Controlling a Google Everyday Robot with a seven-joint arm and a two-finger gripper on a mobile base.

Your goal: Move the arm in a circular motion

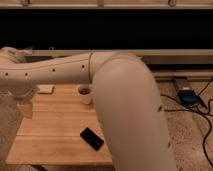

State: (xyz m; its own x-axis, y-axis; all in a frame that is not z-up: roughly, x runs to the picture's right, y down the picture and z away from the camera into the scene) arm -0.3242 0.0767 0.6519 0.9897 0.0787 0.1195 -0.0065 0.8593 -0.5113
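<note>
The arm (125, 100) is a thick cream-white tube with rows of small dark holes. It rises from the bottom right, bends at a big rounded joint and stretches left across the view. Its wrist joint (12, 65) is at the left edge. The gripper (25, 107) hangs below the wrist as a small yellowish tip, just above the left edge of the wooden table (55, 125). It holds nothing that I can see.
On the table are a white cup (85, 93) near the middle back, a flat black object (92, 138) near the front and a pale flat piece (46, 89) at the back left. A blue device (187, 96) with cables lies on the floor at right.
</note>
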